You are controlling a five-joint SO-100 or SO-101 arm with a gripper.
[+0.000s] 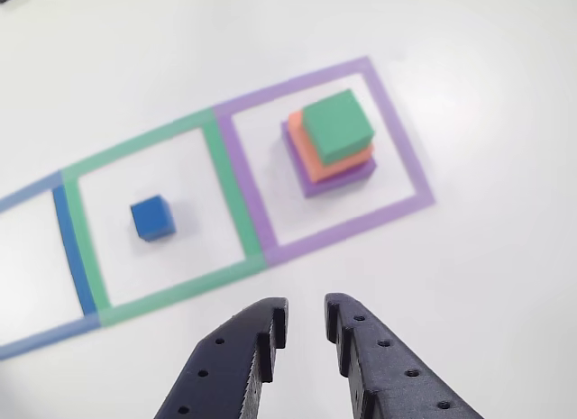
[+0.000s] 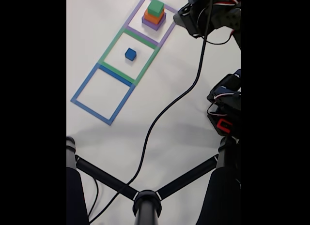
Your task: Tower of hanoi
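The pincer (image 1: 305, 333) hangs empty, jaws slightly apart. The small blue cube (image 1: 152, 217) sits alone in the green taped square (image 1: 227, 189), freeing the green block (image 1: 337, 124) atop the purple-square stack, probably next.

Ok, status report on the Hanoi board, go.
Gripper open, empty, above the table. Blue cube alone in green square. Green-orange-purple stack in purple square. Nothing in the way.

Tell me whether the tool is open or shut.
Open: the tool shows a clear gap between its dark fingertips, holding nothing, above the white table.
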